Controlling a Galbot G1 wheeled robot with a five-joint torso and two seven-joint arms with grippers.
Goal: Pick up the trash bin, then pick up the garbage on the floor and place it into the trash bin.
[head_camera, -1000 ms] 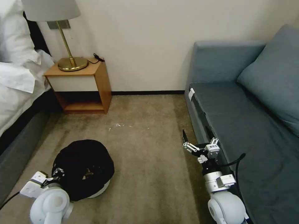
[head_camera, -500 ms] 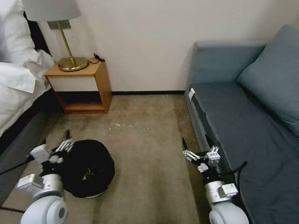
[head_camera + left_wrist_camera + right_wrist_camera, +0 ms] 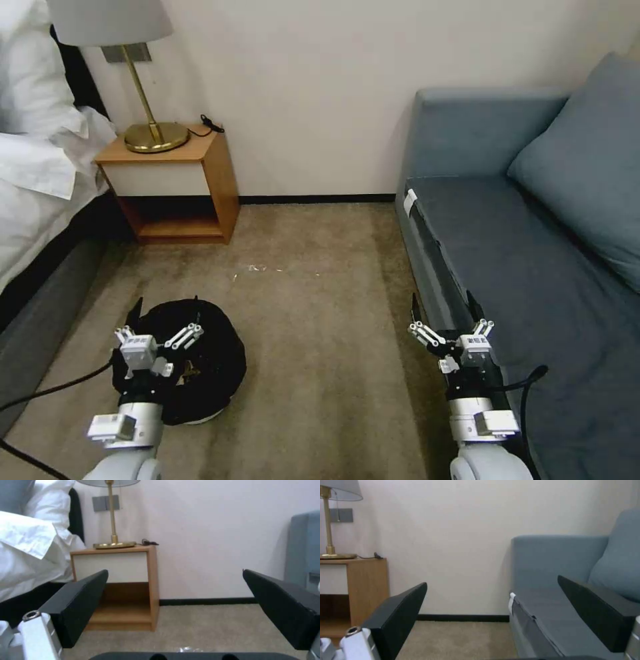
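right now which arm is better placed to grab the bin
Left, I'd judge. The left gripper hangs open right over the bin on the carpet. The right gripper is open too, but sits across the floor by the sofa.

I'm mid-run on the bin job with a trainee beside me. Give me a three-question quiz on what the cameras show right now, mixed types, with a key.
1. True or false: the left gripper is shut on the rim of the trash bin.
2. Multiple choice: where does the trash bin stand? A) on the bedside table B) on the carpet between the bed and the sofa C) on the sofa seat
3. Fill in: the right gripper hangs open beside the front edge of the ____.

Key: 1 false, it is open above the bin's near side, holding nothing; 2 B; 3 sofa.
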